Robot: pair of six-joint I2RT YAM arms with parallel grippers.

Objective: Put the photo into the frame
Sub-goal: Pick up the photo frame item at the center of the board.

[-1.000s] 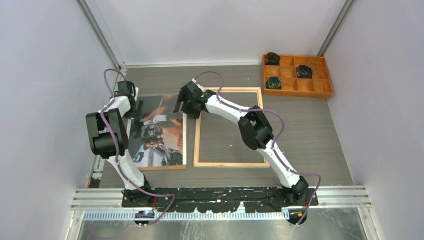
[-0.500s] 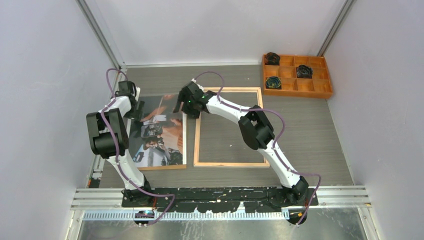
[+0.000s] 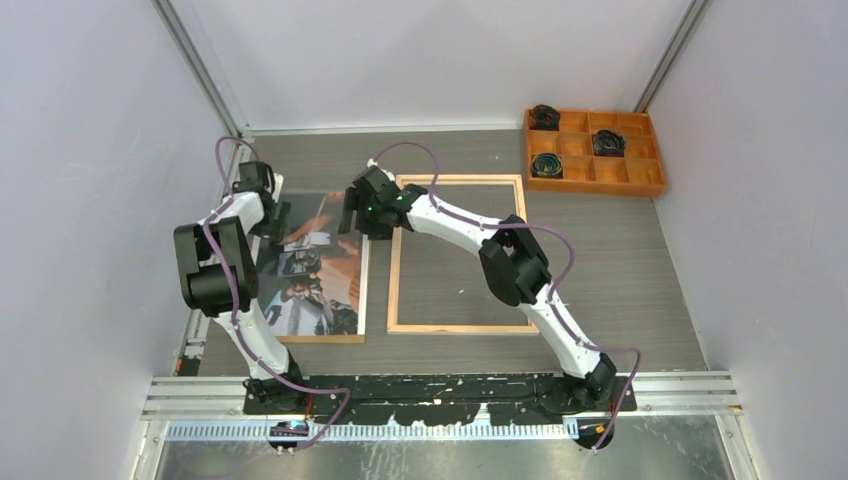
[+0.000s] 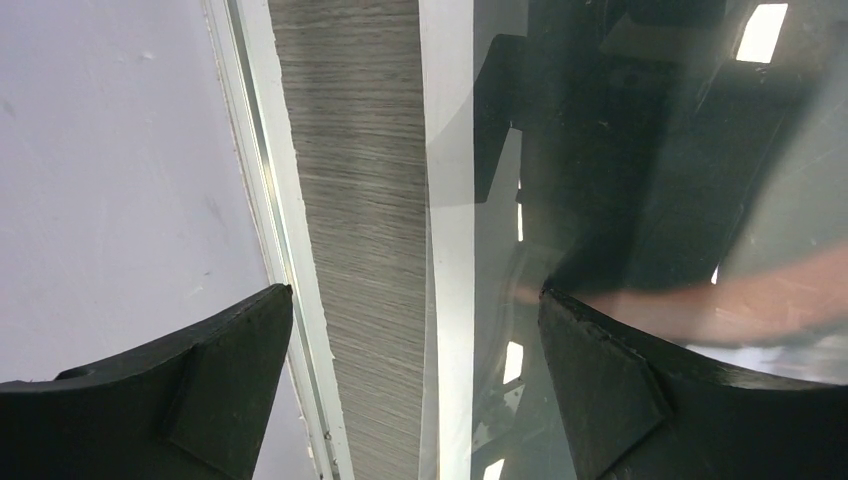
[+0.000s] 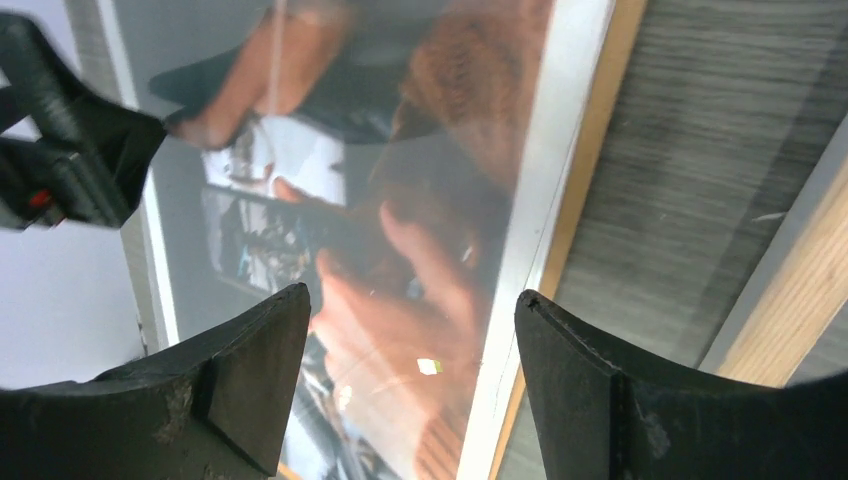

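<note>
Inspecting overhead: the photo (image 3: 318,275) lies flat just left of the frame (image 3: 460,327). My left gripper (image 4: 415,310) is at its left edge, my right gripper (image 5: 410,300) over its right edge, both spread and empty. Only the wrist views show surface glare.

Both arms I'm driving look identical tbh: left arm (image 3: 250,335) & right arm (image 3: 455,222) are white tubular links w/ chunky black joint housings (image 3: 512,265), thin purple cable (image 3: 566,258) looping along each, tiny green LED (image 3: 372,210) on right wrist, matte black wedge fingers (image 5: 240,385).
</note>
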